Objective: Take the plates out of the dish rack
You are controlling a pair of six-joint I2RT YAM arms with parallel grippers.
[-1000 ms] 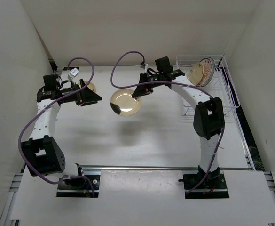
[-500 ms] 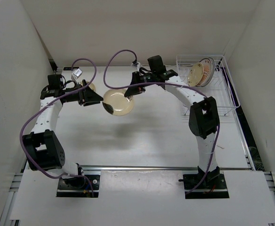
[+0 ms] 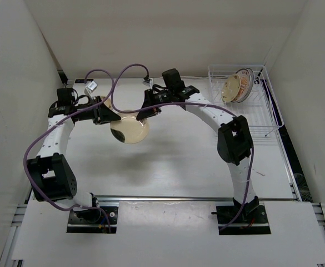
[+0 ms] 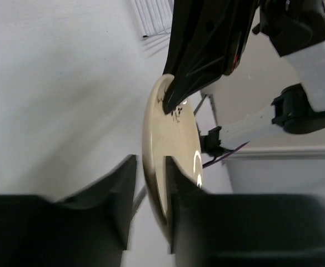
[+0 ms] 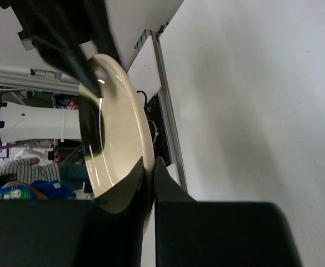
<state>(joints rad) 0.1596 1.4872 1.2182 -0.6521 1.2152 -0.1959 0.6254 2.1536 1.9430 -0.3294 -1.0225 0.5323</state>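
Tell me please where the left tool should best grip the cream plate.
Grip the rim opposite the right tool, coming edge-on from the left side, one finger on each face. The cream plate is thin and held in the air, so that rim is free; the left tool straddles it.

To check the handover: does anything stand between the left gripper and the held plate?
Nothing visible does. The plate rim sits between the fingers of the left gripper; the right gripper pinches the opposite rim.
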